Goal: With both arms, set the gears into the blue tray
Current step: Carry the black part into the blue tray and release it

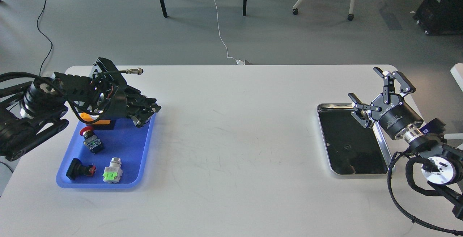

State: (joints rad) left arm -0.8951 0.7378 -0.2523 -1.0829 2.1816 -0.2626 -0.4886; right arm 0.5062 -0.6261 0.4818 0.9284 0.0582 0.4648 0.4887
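The blue tray (134,149) lies at the table's left front. My left gripper (145,115) hangs over the tray's far right corner with its fingers drawn together. It is too dark there to make out any gear between them. One tiny black gear (346,146) lies on the dark bottom of the steel tray (384,146) at the right. My right gripper (366,88) stands open over that tray's far right corner, holding nothing.
Inside the blue tray are an orange box (98,121) partly under my left wrist, a red-capped switch (89,139), a black and red switch (80,170) and a green-capped switch (112,174). Chair and table legs stand on the floor beyond the far edge.
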